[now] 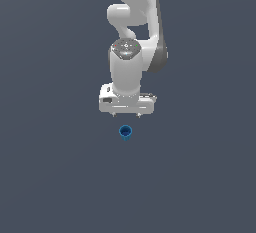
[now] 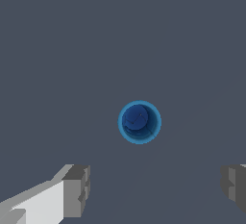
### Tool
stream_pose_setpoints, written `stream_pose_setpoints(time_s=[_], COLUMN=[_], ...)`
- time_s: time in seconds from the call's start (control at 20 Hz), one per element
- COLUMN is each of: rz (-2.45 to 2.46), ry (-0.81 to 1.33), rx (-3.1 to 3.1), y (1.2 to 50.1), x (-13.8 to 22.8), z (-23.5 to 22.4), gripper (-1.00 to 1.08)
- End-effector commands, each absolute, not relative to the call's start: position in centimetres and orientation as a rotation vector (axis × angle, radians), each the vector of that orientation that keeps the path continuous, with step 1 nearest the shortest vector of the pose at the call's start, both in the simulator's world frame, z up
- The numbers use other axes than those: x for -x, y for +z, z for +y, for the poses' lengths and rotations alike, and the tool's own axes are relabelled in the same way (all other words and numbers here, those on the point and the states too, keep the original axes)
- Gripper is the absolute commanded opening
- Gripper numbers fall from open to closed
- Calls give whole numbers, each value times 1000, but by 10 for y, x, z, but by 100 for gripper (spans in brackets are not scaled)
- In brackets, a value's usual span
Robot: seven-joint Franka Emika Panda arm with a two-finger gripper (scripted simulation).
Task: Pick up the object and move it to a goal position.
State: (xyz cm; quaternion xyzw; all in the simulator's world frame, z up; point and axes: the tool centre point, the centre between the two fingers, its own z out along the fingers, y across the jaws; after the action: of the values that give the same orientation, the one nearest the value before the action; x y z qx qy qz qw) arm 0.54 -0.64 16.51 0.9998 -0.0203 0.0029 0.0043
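Observation:
The object, a tiny blue cup-like cylinder point(image 1: 125, 132) with a dark hollow centre, stands upright on the dark grey floor, just in front of the white arm in the exterior view. In the wrist view the cup point(image 2: 139, 121) is seen from above, its round rim and hollow showing. My gripper point(image 1: 127, 115) hangs above the floor, a little behind the cup and apart from it. Its two grey fingertips point(image 2: 77, 189) stand wide apart, so the gripper point(image 2: 156, 189) is open and empty. The cup is much narrower than the gap.
The flat dark grey floor point(image 1: 50, 177) spreads all around. The white arm point(image 1: 132, 52) rises behind the gripper. No other object shows.

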Motion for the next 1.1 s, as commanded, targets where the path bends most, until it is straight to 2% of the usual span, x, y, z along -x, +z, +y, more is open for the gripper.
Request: stream_pose_setpoints(time_s=[0.0,0.55,1.05], rz=[-64,-116,-57], ry=[9,68,42], rx=[-3132,-3139,-3138], y=[165,180,148], x=[-5,-16,-20], z=[-6,-20,-17], gripper=[100,100,100])
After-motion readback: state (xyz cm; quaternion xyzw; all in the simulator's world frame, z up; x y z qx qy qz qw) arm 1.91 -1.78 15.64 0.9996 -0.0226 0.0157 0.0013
